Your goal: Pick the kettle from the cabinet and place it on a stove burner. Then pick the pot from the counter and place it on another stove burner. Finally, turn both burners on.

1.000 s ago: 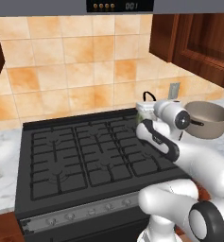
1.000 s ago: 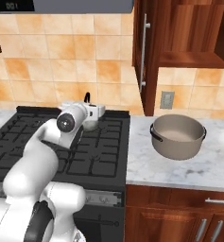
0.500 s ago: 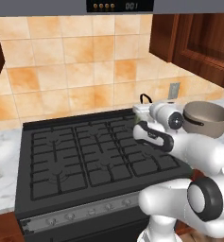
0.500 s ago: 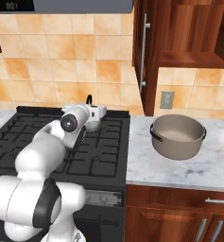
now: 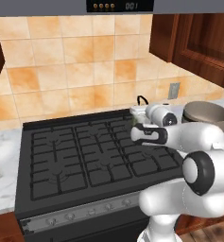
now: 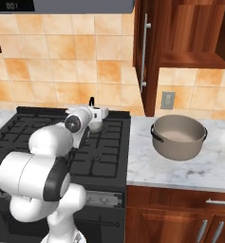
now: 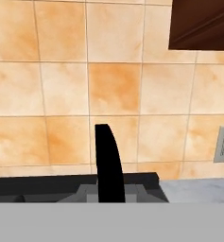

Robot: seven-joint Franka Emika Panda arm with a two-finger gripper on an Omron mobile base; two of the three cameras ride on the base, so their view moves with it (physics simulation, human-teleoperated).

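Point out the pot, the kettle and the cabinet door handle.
pot [image 6: 179,137], right base view, front outer wall.
kettle [image 6: 96,124], right base view, lower body.
cabinet door handle [image 6: 144,52], right base view, bar's middle.

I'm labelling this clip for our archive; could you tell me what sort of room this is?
A home kitchen, rendered in simulation: a black gas range against a tiled backsplash, a marble counter holding a pot, and wooden cabinets above.

The kettle sits mostly behind the arm's wrist in the right base view, only its black handle tip and a pale sliver showing; its leafy print cannot be made out. In the left base view the pot is partly covered by the arm. The pincer's fingertips are hidden, and the hand view cuts the kettle handle off at the bottom.
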